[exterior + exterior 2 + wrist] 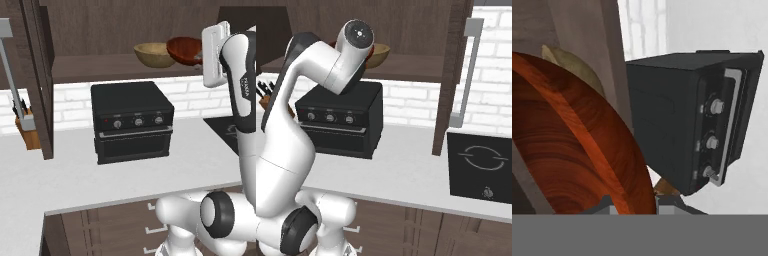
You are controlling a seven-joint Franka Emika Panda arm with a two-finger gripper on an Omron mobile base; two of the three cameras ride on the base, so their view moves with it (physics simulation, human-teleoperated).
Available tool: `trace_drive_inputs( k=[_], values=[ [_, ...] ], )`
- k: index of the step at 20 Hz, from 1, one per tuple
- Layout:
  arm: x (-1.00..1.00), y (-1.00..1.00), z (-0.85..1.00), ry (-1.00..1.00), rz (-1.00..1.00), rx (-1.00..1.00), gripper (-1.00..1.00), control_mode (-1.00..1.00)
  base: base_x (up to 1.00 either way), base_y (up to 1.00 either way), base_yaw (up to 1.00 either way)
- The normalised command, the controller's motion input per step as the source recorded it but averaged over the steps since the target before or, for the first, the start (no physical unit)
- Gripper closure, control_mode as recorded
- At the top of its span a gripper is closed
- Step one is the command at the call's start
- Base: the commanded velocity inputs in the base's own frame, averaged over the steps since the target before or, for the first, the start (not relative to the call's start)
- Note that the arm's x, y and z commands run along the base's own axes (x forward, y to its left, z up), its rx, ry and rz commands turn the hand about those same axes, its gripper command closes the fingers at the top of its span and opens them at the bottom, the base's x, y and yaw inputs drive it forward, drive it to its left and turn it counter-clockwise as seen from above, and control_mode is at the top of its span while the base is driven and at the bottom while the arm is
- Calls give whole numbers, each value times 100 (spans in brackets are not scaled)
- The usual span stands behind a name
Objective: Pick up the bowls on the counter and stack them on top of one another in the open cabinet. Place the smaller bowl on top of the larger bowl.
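Observation:
The larger bowl, wide and light tan, sits upright on the shelf of the open cabinet. Just right of it in the left base view, the smaller bowl, glossy dark red, is held nearly upright above the shelf. The two overlap in that view, and I cannot tell whether they touch. In the hand view my gripper is shut on the red bowl's rim, with the tan bowl peeking out behind it. In the right base view my arm covers most of the red bowl.
A black toaster oven stands on the white counter right under the shelf. The tall dark cabinet door hangs open at the left, a knife block behind it. A black cooktop lies to the right.

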Motion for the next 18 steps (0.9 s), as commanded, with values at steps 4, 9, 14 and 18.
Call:
trace_drive_inputs(
  k=[4,9,14,18],
  values=[
    [8,0,16,0,-8,18,100,-100,0,0,0],
    [11,5,19,8,-4,3,100,-100,0,0,0],
    [23,11,0,16,0,0,100,-100,0,0,0],
    [31,8,0,6,0,3,100,-100,0,0,0]
  ],
)
